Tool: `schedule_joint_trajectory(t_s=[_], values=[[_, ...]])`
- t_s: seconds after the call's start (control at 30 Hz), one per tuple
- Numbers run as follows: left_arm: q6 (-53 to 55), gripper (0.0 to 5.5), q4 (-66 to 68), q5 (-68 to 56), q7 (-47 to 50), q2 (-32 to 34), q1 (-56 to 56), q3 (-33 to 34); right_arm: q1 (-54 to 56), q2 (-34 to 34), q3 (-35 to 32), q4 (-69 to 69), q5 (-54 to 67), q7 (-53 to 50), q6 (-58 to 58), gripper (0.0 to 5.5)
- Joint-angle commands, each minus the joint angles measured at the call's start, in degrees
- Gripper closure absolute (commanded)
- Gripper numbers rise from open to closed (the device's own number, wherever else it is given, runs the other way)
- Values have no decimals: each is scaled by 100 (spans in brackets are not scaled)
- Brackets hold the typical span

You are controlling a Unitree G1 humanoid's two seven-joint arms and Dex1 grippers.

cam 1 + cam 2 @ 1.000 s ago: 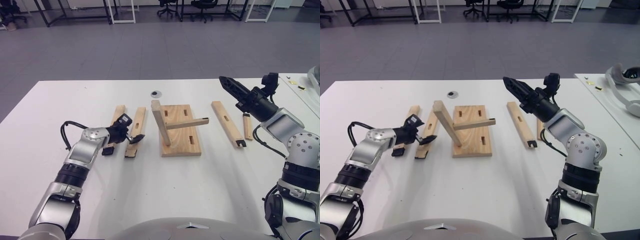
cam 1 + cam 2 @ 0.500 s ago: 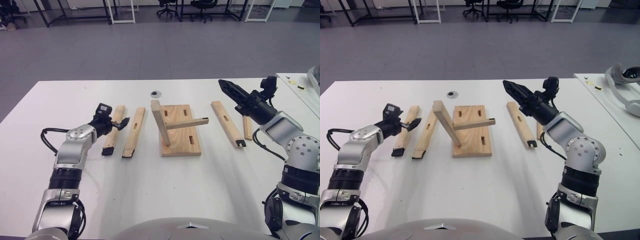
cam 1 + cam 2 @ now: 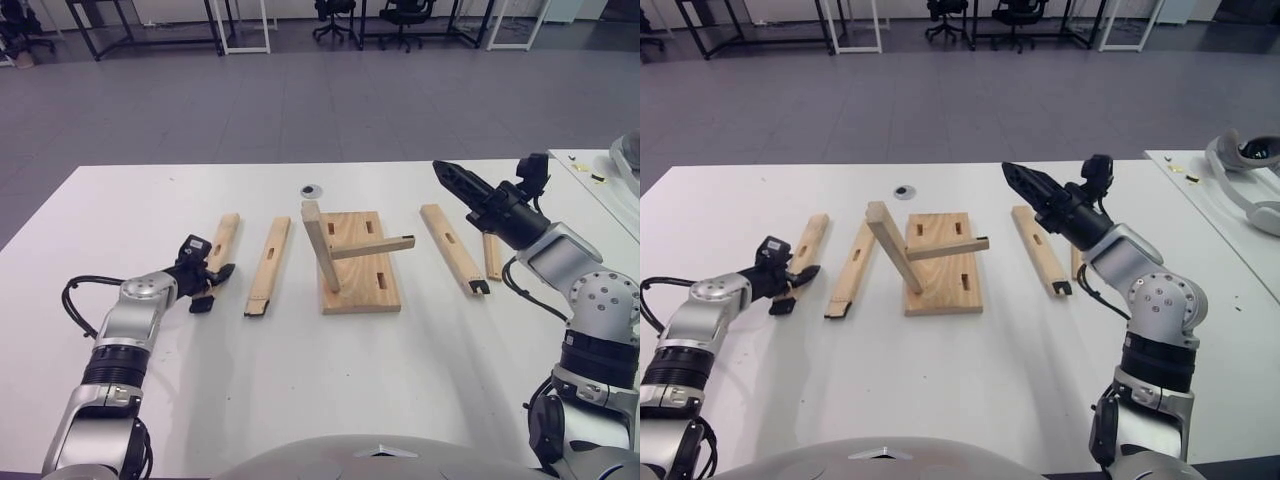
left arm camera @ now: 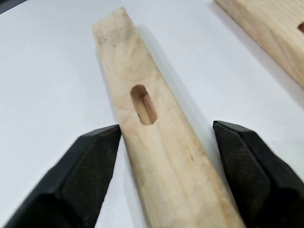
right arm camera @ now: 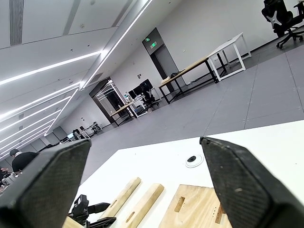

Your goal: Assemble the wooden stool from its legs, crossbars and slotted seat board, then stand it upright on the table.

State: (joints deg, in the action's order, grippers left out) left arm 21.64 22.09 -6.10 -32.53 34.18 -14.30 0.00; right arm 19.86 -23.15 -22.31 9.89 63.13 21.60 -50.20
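While the left gripper (image 4: 166,127) stands open astride the near end of the leftmost slotted leg (image 4: 124,61), clamping nothing, a second leg (image 3: 268,264) lies beside. The seat board (image 3: 362,285) bears a tilted leg (image 3: 320,245) and a crossbar (image 3: 372,246). The right gripper (image 3: 445,175) hovers wide open and empty.

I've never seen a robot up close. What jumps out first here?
In the middle, a wooden leg stands tilted on the slotted seat board, a crossbar jutting from it. On the robot's left, the open left pincer straddles the end of a loose leg; the open right pincer hangs above the right side of the table.
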Motion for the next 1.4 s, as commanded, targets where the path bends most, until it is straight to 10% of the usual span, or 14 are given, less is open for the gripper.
schedule_joint_trajectory(t_s=[0.03, 0.3, 0.6, 1.0, 1.4], values=[[-74, 246, 631, 299, -159, 85, 210, -236, 28, 19, 25, -24, -58, -46, 81, 124], [-1311, 338, 1478, 600, -897, 413, -155, -613, 82, 83, 10, -144, -163, -252, 223, 124], [-2279, 340, 1803, -463, -667, 68, -2437, 511, 782, 30, -217, -732, -334, -729, 479, 124], [2984, 342, -2398, -5125, -2186, -684, -3212, 625, 2223, -238, 91, -193, 1310, 445, -268, 56], [3403, 342, -2410, -5016, -2384, -601, -3067, 298, 1974, -508, 375, -248, 1761, 1359, -786, 31]])
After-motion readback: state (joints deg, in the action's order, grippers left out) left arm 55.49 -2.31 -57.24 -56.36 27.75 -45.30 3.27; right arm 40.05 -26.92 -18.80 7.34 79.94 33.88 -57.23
